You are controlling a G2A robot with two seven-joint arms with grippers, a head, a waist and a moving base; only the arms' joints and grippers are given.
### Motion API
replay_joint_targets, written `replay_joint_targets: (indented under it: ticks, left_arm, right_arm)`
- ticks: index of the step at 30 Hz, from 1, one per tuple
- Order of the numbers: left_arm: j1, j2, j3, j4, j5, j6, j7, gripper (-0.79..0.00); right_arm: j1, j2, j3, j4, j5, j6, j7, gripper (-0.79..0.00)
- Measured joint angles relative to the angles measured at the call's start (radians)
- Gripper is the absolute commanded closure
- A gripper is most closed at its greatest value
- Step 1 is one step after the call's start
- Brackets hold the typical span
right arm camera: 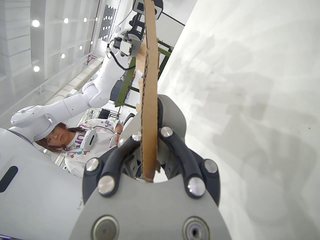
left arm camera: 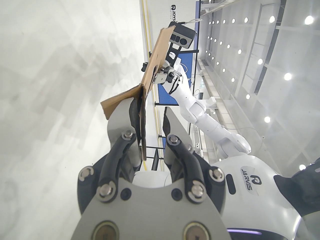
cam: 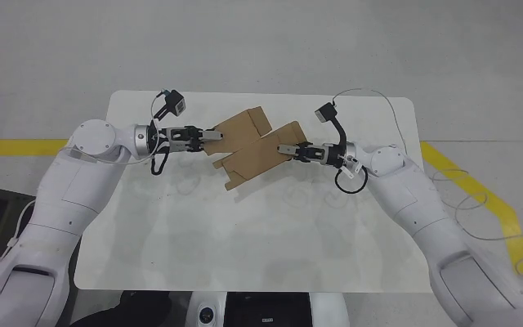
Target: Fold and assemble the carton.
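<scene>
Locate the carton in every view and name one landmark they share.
Top view: carton mid-picture, left gripper at one end, right gripper at the other.
Left wrist view: carton tilted, inside the open left gripper.
Right wrist view: carton edge-on, clamped in the right gripper.
Shared landmark: the white table.

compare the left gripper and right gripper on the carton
The right gripper is shut on the carton, a finger against each face; the left gripper is open, the carton lying against one finger with a gap to the other. Beside the left gripper a flap bends off; at the right gripper the carton runs straight. Both meet the same carton at opposite ends.
</scene>
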Motion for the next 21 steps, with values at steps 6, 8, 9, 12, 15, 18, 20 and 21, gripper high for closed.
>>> replay_joint_targets:
  ticks: [6,8,9,12,15,18,20,21]
  left_arm:
    - [0.004,-0.003,-0.002,-0.004,0.025,-0.001,-0.006,-0.022]
    - [0.005,-0.005,-0.004,-0.005,0.027,0.001,-0.008,0.000]
    - [0.005,-0.005,-0.004,-0.005,0.027,0.002,-0.009,0.000]
    - [0.003,-0.008,-0.005,-0.002,0.029,0.007,-0.010,0.000]
    - [0.001,-0.012,-0.006,-0.001,0.025,0.015,-0.011,0.000]
    - [-0.003,-0.014,-0.012,0.000,0.009,0.021,-0.018,0.000]
    - [-0.004,-0.015,-0.019,0.000,-0.002,0.023,-0.024,0.000]
    - [-0.004,-0.015,-0.023,-0.001,-0.006,0.023,-0.027,0.000]
  right_arm:
    - [-0.004,-0.003,0.011,0.001,-0.007,0.003,0.003,0.000]
    - [-0.005,-0.005,0.015,-0.001,-0.009,0.006,0.005,0.000]
    - [-0.005,-0.006,0.016,-0.002,-0.010,0.007,0.007,0.000]
    - [-0.005,-0.008,0.019,-0.003,-0.012,0.008,0.011,0.000]
    - [-0.003,-0.010,0.025,-0.001,-0.015,0.011,0.016,-0.262]
    - [-0.001,-0.009,0.038,0.012,-0.022,0.013,0.011,-0.785]
    - [-0.004,-0.005,0.053,0.026,-0.026,0.006,-0.001,-0.785]
    - [-0.005,-0.003,0.061,0.033,-0.029,0.001,-0.006,-0.785]
